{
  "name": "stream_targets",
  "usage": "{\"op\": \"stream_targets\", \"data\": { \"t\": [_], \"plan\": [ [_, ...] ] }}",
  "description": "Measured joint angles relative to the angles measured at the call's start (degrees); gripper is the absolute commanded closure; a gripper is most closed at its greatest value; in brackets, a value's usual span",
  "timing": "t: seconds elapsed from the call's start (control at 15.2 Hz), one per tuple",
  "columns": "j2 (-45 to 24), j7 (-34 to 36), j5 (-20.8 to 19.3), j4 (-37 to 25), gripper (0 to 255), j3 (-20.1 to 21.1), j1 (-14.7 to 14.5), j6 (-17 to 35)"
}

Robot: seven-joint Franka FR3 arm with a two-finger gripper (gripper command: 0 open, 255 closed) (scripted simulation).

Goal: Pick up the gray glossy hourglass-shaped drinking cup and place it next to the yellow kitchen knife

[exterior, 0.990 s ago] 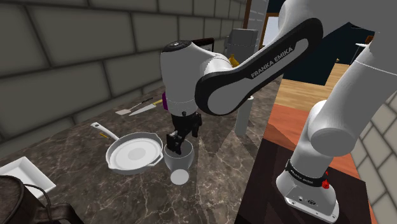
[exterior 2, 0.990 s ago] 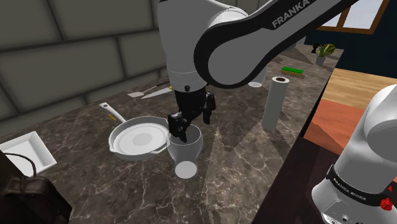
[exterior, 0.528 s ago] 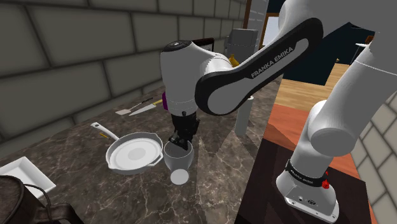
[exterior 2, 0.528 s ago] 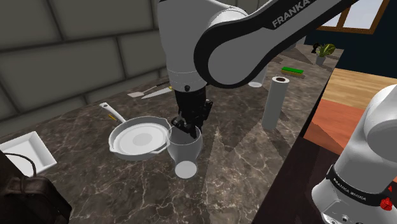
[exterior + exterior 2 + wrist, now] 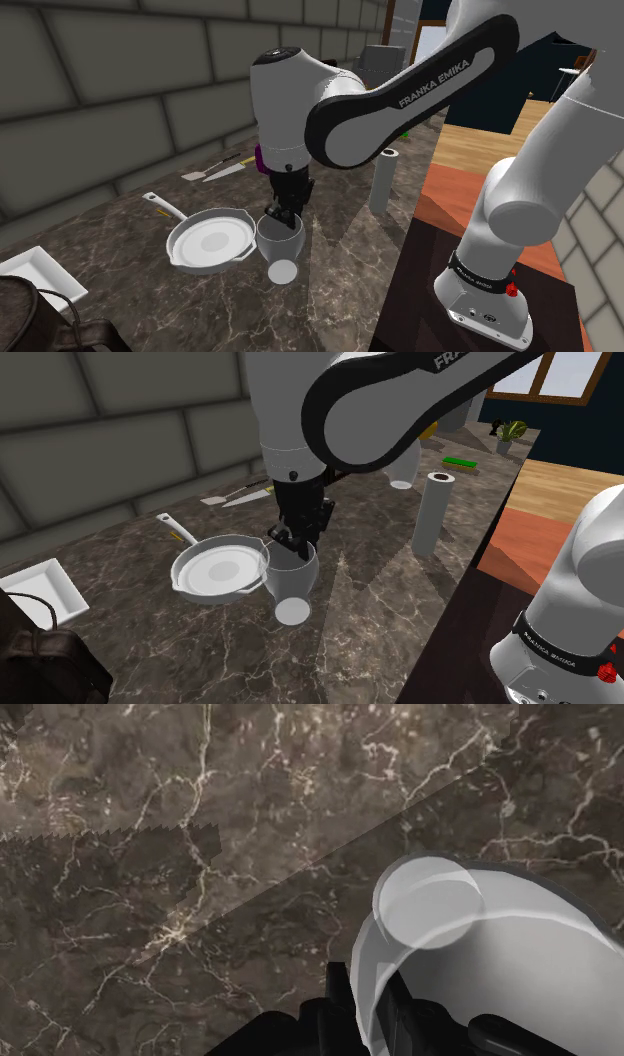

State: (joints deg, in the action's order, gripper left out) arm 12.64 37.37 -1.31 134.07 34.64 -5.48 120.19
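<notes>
Item: grey glossy cup, a little above the marble counter, just beside the white pan. Gripper: clamped on the cup's rim (one finger inside, one outside). Stage: grasp made, lift begun. Next, I'd judge: raise clear, carry to the knife by the wall.

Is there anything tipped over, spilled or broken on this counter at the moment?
Nothing stands out. The cup is upright beside the frying pan, and the gripper pinches its rim, one finger inside. No spill or damage shows on the counter.
</notes>
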Motion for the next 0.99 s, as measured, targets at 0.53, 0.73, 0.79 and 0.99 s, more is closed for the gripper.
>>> {"op": "stream_targets", "data": {
  "t": [0.53, 0.73, 0.79, 0.99],
  "plan": [
    [2.84, -1.96, 1.44, -3.87, 255, -1.16, -0.28, -6.24],
    [3.68, -2.47, 1.82, -5.45, 255, -1.5, -0.37, -8.54],
    [3.97, -2.66, 1.94, -5.93, 255, -1.63, -0.4, -9.27],
    [4.48, -3.12, 2.09, -7.98, 255, -1.98, -0.37, -11.75]
  ]
}}
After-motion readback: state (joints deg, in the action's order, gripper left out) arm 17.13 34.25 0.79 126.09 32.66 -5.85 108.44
